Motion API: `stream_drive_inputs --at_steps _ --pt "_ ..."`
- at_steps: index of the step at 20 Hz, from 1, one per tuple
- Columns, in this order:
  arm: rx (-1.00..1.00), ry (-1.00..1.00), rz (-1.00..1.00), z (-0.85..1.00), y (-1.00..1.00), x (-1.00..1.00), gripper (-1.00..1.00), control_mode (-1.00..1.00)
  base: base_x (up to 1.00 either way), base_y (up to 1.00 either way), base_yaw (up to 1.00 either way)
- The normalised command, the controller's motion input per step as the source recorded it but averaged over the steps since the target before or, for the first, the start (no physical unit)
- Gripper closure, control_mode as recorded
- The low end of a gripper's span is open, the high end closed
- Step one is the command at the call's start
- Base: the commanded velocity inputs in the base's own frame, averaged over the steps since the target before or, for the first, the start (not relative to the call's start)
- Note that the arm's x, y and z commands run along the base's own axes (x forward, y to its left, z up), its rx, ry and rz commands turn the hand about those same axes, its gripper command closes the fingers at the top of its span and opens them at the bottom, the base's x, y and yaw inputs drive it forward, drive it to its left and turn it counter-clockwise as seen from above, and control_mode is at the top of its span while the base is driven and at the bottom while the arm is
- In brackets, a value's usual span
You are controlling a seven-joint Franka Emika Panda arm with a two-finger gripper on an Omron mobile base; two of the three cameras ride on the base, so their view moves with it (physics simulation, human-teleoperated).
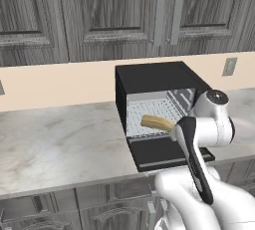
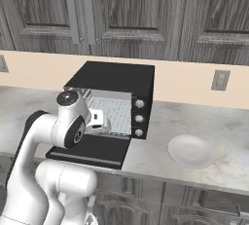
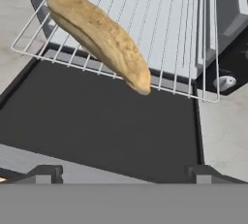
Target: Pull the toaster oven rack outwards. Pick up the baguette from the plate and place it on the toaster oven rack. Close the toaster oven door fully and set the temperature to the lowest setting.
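The baguette [image 3: 99, 39] lies on the pulled-out toaster oven rack [image 3: 160, 34], its lower end overhanging the rack's front bar, so I judge the placing step done and the door-closing step in hand. My gripper [image 3: 121, 173] hangs just above the lowered toaster oven door [image 3: 106, 121], fingers spread wide with nothing between them.

Next I need to get under or behind the door's front edge and swing it up; I think the rack may have to slide back in first, though from here I cannot tell how far it protrudes.

The loaf is tan-golden, slightly curved, tapered, lying diagonally across the thin silver bars. Further right, the three knobs [image 2: 139, 118] sit in a column on the toaster oven [image 2: 114, 78], and the plate [image 2: 191, 151] rests bare on the counter [image 2: 228, 165] beside it.
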Motion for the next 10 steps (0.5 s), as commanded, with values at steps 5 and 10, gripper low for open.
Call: stream_drive_inputs --at_steps 5,10 --pt "0.00 0.13 -0.09 -0.17 0.00 0.31 -1.00 -1.00 0.00 0.00 0.00" --pt "0.08 0.16 -0.18 -0.14 -0.15 0.18 -1.00 -1.00 0.00 0.00 0.00"
